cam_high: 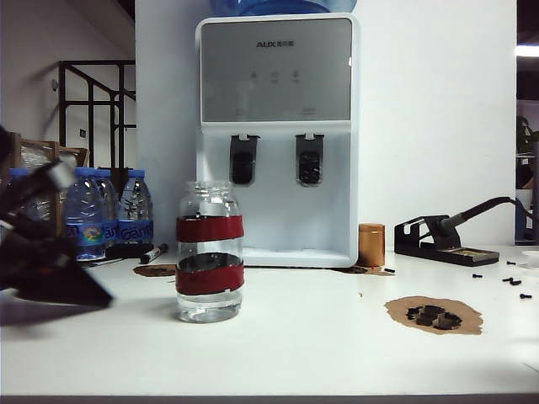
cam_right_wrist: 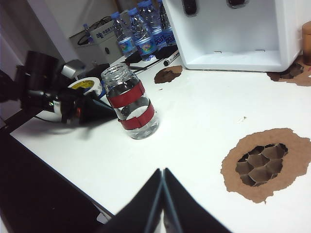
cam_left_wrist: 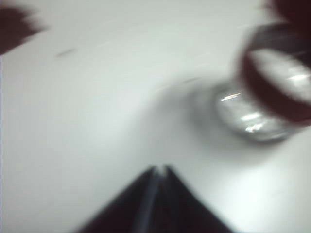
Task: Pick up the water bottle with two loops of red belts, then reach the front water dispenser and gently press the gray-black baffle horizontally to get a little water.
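Looking across the table from the exterior view, I see the water bottle (cam_high: 210, 252) upright on the white table (cam_high: 320, 345), well in front of the water dispenser (cam_high: 278, 143), whose gray-black baffle (cam_high: 243, 160) nothing touches; the left gripper (cam_high: 93, 295) is a dark blur low at the left, near the bottle but apart from it. From the left wrist view, badly smeared, its fingers (cam_left_wrist: 146, 204) are still slightly open, holding nothing; the bottle sits off to one side. From the right wrist view, the right gripper (cam_right_wrist: 163, 177) has its jaws closed and empty over bare table, well short of the bottle.
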{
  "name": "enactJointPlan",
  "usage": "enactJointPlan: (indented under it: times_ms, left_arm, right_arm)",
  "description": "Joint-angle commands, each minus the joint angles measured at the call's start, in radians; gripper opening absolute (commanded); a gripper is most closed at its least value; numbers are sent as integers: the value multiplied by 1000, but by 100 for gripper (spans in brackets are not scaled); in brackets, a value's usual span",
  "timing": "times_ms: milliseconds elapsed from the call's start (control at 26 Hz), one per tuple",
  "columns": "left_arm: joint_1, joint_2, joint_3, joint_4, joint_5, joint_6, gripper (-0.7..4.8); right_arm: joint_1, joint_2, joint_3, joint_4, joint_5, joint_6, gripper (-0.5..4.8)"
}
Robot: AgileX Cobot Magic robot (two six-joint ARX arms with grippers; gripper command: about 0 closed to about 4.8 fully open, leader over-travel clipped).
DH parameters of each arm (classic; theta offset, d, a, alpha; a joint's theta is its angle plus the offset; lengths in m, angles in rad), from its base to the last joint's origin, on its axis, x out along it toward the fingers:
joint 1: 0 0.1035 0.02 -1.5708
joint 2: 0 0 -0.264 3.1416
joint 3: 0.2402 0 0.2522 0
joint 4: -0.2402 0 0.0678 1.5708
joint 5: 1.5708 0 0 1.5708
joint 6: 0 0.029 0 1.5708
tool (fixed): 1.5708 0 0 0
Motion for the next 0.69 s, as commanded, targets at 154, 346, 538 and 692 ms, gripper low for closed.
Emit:
enactJointPlan:
  times_ms: [154,346,538,692]
  left_arm:
    - [116,-262,0,-16,-223,-48,-4]
    - [190,-602,0,-102,-379,-289,-4]
    - [218,-987,0,-277,-509,-293,-4]
    - [220,-1363,-1,-511,-564,-306,-4]
  right_arm:
    - [-2,0,2,10,-6,-1,-3]
    - [-2,0,2,10,-6,-1,-3]
    - [-2,0,2,8,-5,-1,-3]
    - [-2,0,2,7,-6,-1,-3]
